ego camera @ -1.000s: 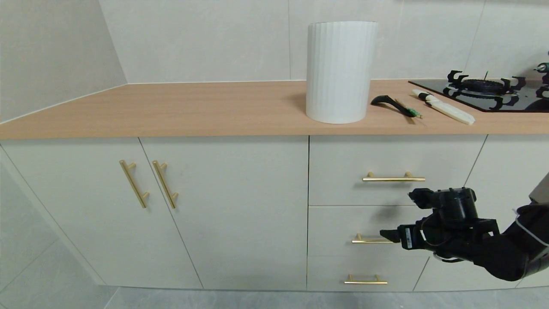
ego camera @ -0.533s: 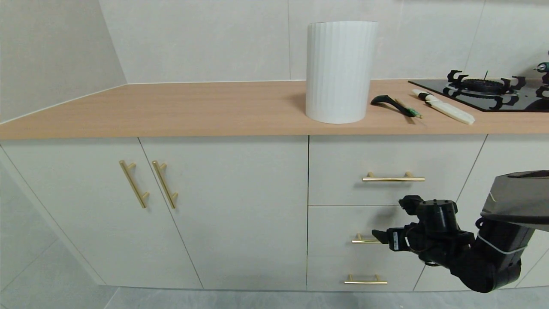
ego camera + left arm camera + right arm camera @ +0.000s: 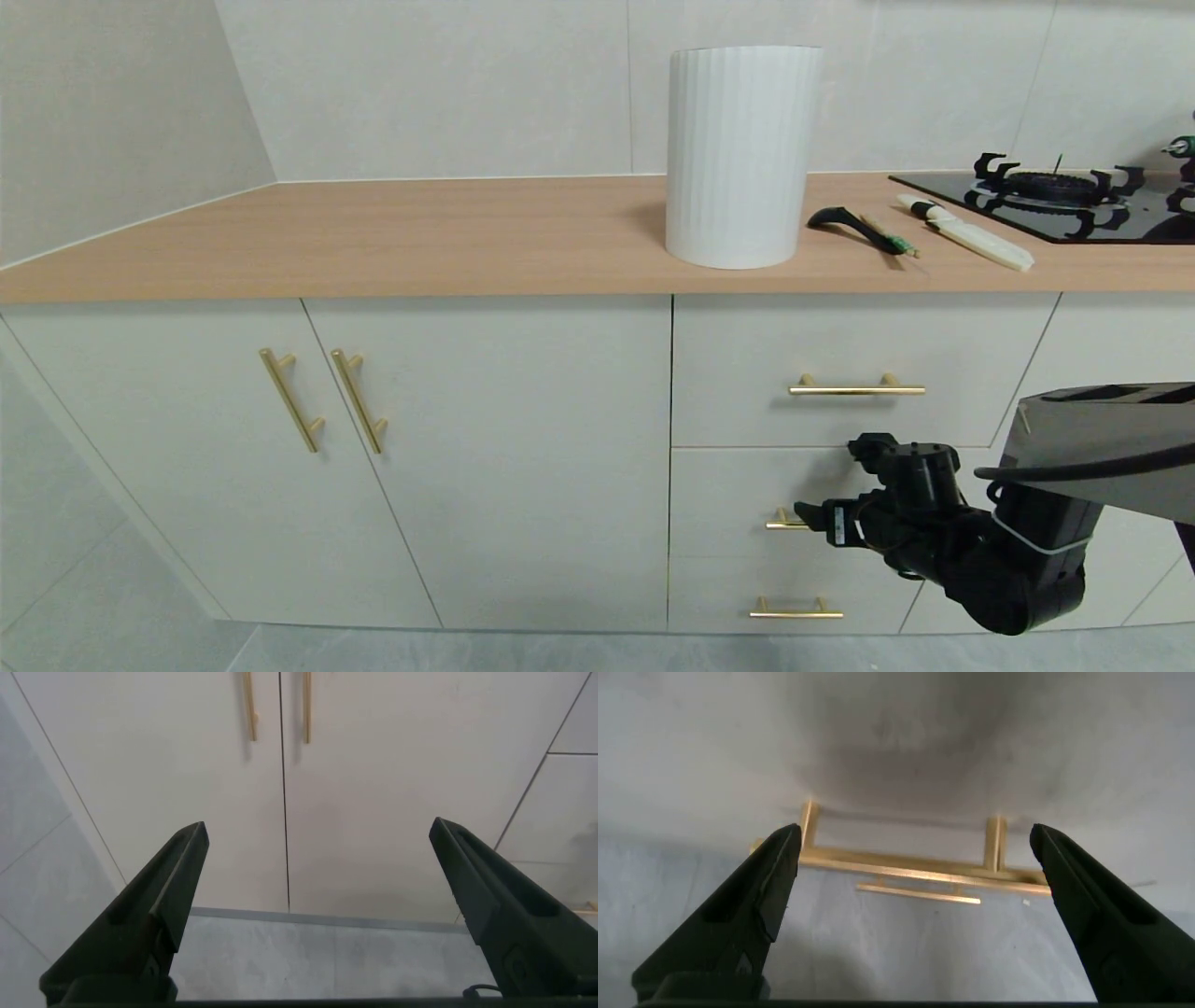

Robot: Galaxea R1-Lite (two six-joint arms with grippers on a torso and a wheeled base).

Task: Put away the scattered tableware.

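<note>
Right arm (image 3: 1022, 579): is lying low, elbow bent, forearm pointing forward and to the left.
Right gripper (image 3: 836, 481): jaws are standing wide apart, side by side.
Left gripper (image 3: 318, 833): jaws are standing wide apart, pointing forward.

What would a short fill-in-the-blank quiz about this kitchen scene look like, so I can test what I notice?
1. The right gripper hovers open just before the handle of the ____ of the three drawers.
2. On the countertop, the black spoon lies to the robot's ____ of the white ribbed container.
3. The left gripper faces the cabinet doors with its jaws ____.

Missing words: middle; right; open
</note>
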